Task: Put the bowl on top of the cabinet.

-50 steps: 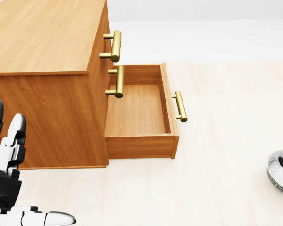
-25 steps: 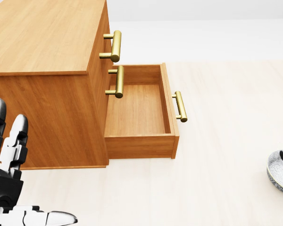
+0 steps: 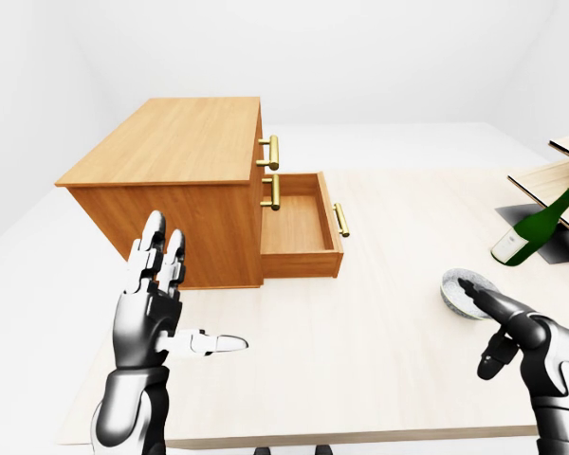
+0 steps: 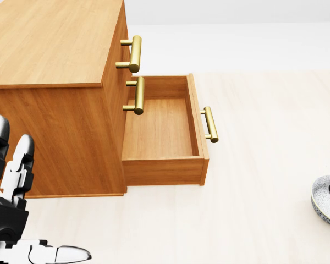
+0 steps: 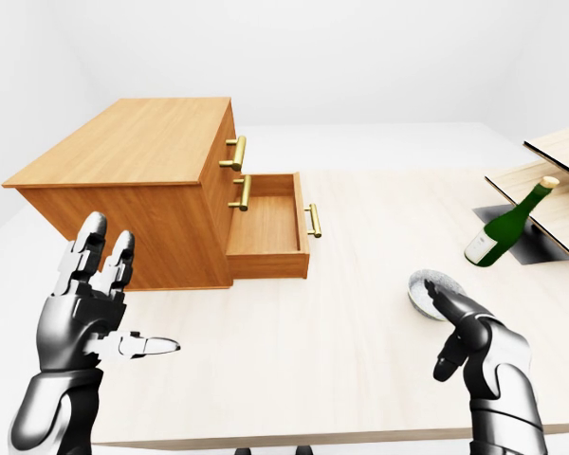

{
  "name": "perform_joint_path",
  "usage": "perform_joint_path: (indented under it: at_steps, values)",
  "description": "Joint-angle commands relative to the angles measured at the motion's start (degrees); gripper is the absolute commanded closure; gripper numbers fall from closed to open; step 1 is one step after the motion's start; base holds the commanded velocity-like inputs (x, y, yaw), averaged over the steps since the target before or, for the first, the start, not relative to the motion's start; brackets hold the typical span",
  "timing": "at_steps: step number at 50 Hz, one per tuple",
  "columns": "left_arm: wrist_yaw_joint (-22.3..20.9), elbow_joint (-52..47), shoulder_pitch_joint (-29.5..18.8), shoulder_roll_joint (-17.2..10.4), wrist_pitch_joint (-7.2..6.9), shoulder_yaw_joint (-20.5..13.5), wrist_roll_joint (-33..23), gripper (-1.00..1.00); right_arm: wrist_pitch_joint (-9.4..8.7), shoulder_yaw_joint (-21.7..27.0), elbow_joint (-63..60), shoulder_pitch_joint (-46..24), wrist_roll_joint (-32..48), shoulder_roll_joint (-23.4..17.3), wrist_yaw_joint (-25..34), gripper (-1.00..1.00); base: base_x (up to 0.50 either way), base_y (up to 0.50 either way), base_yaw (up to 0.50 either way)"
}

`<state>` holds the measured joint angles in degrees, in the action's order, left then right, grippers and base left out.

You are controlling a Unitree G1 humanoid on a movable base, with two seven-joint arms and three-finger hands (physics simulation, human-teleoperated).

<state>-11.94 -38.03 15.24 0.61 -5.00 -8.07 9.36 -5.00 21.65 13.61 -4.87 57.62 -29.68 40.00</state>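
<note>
A small grey speckled bowl (image 3: pixel 461 289) rests on the pale table (image 3: pixel 389 332), at the right edge of the head view (image 4: pixel 325 199). My right hand (image 5: pixel 452 334) hovers just below and over the bowl's near rim, fingers open, holding nothing. The wooden cabinet (image 3: pixel 175 152) stands at upper left with a bare flat top; its bottom drawer (image 3: pixel 299 226) is pulled out and empty. My left hand (image 3: pixel 171 303) is raised at lower left, fingers spread open, beside the cabinet's side wall.
A green bottle (image 3: pixel 536 226) leans against slanted wooden boards (image 3: pixel 564 194) at the right. Brass handles (image 3: pixel 273 152) stick out from the cabinet's drawers. The table's near edge (image 3: pixel 313 438) runs along the bottom of the eye views.
The bowl shows a little more in the head view as the dark right hand over it has drawn off to the right. The left hand has barely shifted.
</note>
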Motion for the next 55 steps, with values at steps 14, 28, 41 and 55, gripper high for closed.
perform_joint_path:
  at_steps: [14, 28, 41, 55]
  values:
    - [1.30, 3.75, -2.77, -0.20, 0.00, -0.27, -0.24, -1.00, 0.00, 0.43, 1.66, -4.05, -1.21, -2.02, 0.00, -1.00, 0.00, 0.00, 0.00]
    - [1.73, 4.82, -3.03, -0.26, 0.00, 0.19, -0.77, -1.00, 0.00, -1.97, 8.23, -7.18, -3.62, -2.80, 0.00, -1.00, 0.00, 0.00, 0.00]
    - [1.81, 4.70, -2.93, -0.35, 0.00, 0.23, -0.83, -1.00, 0.00, -4.52, 14.55, -10.80, -6.02, -3.97, -2.75, -1.00, 0.00, 0.00, 0.00]
    - [1.69, 6.42, -2.28, -0.29, 0.00, 0.84, -1.14, -1.00, 0.00, -5.31, 18.35, -8.96, -8.33, -3.10, -6.31, -1.00, 0.00, 0.00, 0.00]
